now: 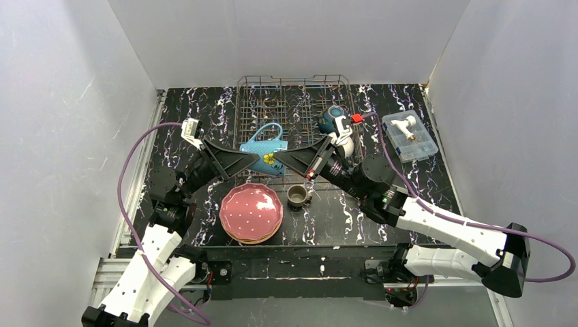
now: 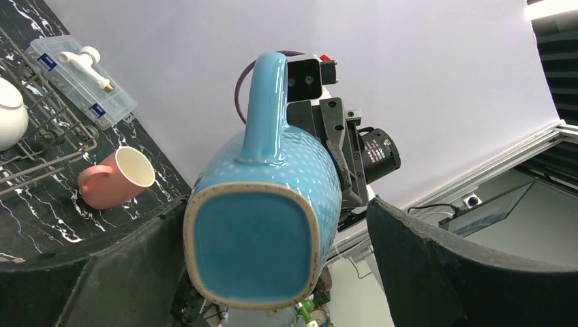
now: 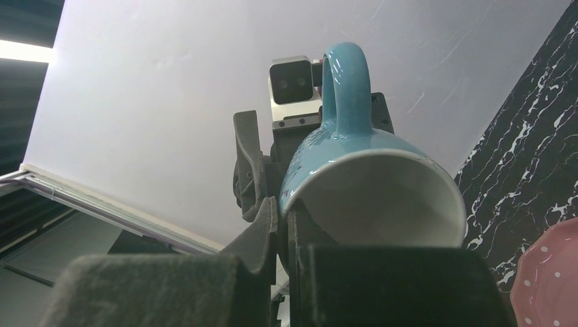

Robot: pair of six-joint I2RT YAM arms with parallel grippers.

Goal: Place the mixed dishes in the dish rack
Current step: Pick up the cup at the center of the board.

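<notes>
– What's nearest the arms?
– A stack of dotted plates (image 1: 251, 212), pink on top. A grey-olive mug (image 1: 298, 195) stands at its three o'clock.
– And the grippers?
– Both are at twelve o'clock of the plates, over the near part of the dish rack (image 1: 293, 95). The right gripper (image 1: 281, 158) pinches the rim of the blue mug (image 1: 264, 146). The left gripper (image 1: 257, 162) is spread wide around the mug's base.
– Farther back?
– A teal bowl (image 1: 332, 120) sits in the rack, and a clear box (image 1: 409, 135) lies at two o'clock.

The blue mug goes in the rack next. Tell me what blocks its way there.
Nothing visible does. The blue mug, pinched at its rim by the right gripper, hangs over the dish rack's near left part; bowls sit at its right.
</notes>
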